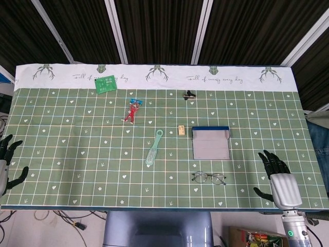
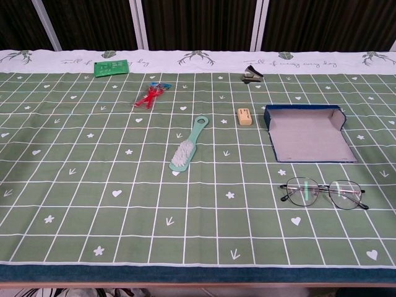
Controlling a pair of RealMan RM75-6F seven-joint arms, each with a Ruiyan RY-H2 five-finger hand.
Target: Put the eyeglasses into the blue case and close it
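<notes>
1. Eyeglasses (image 2: 323, 193): thin dark wire frame, clear rounded lenses, lying flat on the green grid tablecloth (image 2: 93, 185), folded, temple arms just visible behind the lenses.
2. Glasses' long axis runs left-right, parallel to the near table edge. Lens front faces the robot's side, temples toward the far edge, as far as I can tell.
3. Position: just on the near side of the blue case (image 2: 307, 134), small gap, not touching.
4. Blue case: open, grey lining up, navy rim, raised wall on the far side, long axis also left-right in chest view.
5. Right hand (image 1: 279, 180): at the near right table edge, fingers spread, holding nothing, well right of the glasses.
6. Left hand (image 1: 6, 162): at the near left edge, fingers apart, empty, partly cut off.
7. Others: mint brush (image 2: 188, 145), eraser (image 2: 245, 116).
</notes>
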